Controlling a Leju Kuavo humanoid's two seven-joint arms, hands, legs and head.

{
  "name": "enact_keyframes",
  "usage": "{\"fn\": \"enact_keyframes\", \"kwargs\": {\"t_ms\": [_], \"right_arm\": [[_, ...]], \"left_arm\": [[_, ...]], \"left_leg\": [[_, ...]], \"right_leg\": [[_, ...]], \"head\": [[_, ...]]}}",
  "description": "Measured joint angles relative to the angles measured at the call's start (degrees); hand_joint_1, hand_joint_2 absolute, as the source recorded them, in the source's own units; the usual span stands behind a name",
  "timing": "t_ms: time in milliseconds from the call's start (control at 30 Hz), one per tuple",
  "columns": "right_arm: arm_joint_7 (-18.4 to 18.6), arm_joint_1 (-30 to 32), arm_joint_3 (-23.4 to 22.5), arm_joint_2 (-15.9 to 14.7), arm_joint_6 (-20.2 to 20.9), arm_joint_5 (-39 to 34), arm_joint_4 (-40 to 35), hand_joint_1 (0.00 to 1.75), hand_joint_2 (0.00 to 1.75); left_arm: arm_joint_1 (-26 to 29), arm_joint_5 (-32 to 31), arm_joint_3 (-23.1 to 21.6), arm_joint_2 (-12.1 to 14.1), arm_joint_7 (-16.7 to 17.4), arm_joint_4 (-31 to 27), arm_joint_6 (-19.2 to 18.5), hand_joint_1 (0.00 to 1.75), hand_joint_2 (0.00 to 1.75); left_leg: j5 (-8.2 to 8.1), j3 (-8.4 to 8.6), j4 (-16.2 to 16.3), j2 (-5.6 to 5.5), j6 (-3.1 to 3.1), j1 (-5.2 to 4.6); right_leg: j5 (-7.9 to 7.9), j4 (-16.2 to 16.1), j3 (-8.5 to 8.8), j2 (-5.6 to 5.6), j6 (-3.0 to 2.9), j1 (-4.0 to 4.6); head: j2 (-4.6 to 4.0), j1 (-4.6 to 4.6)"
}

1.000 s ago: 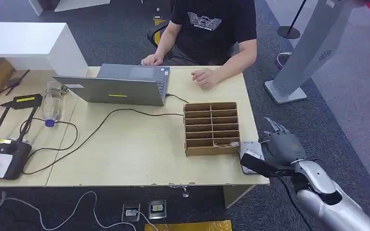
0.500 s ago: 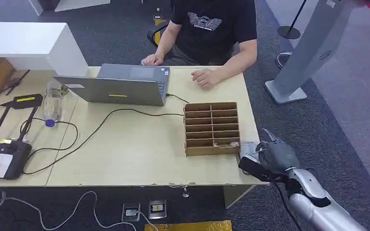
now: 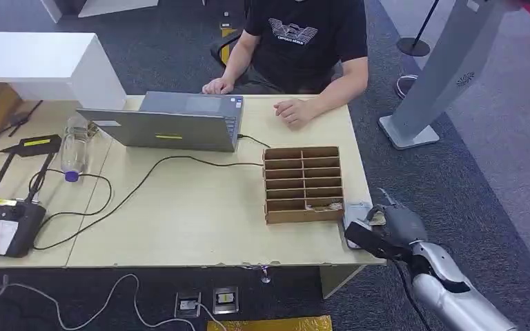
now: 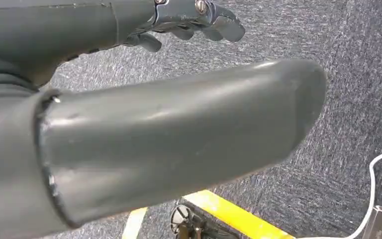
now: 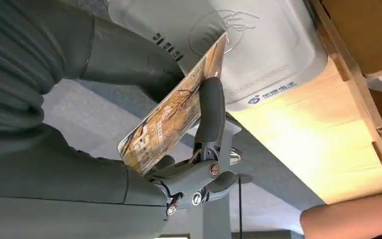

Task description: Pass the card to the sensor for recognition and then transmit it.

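Right at the table's (image 3: 200, 227) near corner, the right hand (image 3: 395, 226) pinches the card (image 5: 176, 109) between its thick thumb and a dark finger (image 5: 210, 112), with the card tilted on edge and its far end just above the white sensor (image 5: 248, 45) (touching or a hair apart, I cannot tell). Beyond the hand and beside the sensor stands the cardboard organizer (image 3: 302, 183), and across the table a person (image 3: 303, 41) sits at a laptop (image 3: 172, 124). The left hand (image 4: 189, 25) hangs over the carpet, fingers open and holding nothing.
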Motion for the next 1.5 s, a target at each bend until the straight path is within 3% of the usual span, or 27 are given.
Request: {"fn": "enact_keyframes", "kwargs": {"t_ms": [300,467,633,900,967,1067,1233,1500], "right_arm": [[-2.19,-0.98,-0.87,0.26,-0.02,-2.06,3.73,1.75,1.75],[-1.57,-2.39,-1.14,-0.09,0.24,-0.46,4.6,1.75,1.75],[3.04,-3.16,-4.26,-2.95,5.27,2.33,-0.71,1.75,1.75],[3.43,-3.81,-5.24,-3.62,6.03,2.74,-2.67,1.75,1.75],[3.6,-7.64,-9.95,-6.25,12.72,4.08,-11.71,1.75,1.75],[2.55,-10.22,-9.88,-5.96,13.51,6.55,-13.85,1.75,1.75],[0.72,-15.74,-8.96,-2.46,14.32,8.41,-13.98,1.75,1.75],[-3.57,-22.82,-5.97,10.09,13.68,11.43,-4.49,1.75,1.75]], "left_arm": [[0.0,0.44,0.0,0.0,0.02,0.0,0.2,0.0,0.0],[0.02,0.79,0.0,0.0,0.02,0.0,0.15,0.0,0.0],[0.12,0.92,0.07,0.04,0.02,0.0,-0.04,0.0,0.0],[0.07,1.03,0.07,0.04,0.02,0.0,-0.15,0.0,0.0],[0.11,3.24,0.31,-0.04,1.18,0.0,-0.68,0.0,0.0],[0.07,2.89,0.31,-0.26,1.66,0.0,-1.2,0.0,0.0],[-0.1,1.73,0.31,-0.28,1.7,0.0,-2.47,0.0,0.0],[-0.41,0.18,0.26,-0.44,1.88,-0.11,-3.3,0.0,0.0]], "left_leg": [[-0.01,0.18,0.0,0.01,-0.01,0.0],[0.02,0.2,0.01,0.01,-0.01,-0.01],[0.03,0.12,0.01,0.0,0.0,-0.04],[0.02,0.12,0.01,0.02,0.0,-0.03],[0.02,0.02,0.0,0.02,0.0,-0.03],[0.03,-0.01,0.0,0.0,-0.01,-0.02],[0.06,-0.02,0.0,0.01,-0.03,0.01],[0.09,-0.07,0.0,-0.02,-0.08,0.13]], "right_leg": [[0.01,-0.01,0.18,0.05,0.0,-0.01],[0.07,-0.01,0.19,0.05,0.03,-0.02],[0.09,0.0,0.14,0.02,0.04,-0.04],[0.09,0.01,0.12,0.06,0.04,-0.04],[0.08,0.02,0.05,0.06,0.04,-0.03],[0.08,0.04,0.07,0.01,0.04,-0.02],[0.09,0.07,0.04,0.06,0.04,0.0],[0.08,0.1,-0.01,0.0,0.02,0.1]], "head": [[0.0,-0.02],[0.0,0.0],[0.0,0.02],[0.0,-0.02],[0.0,0.02],[0.0,0.0],[0.0,-0.02],[0.0,0.04]]}}
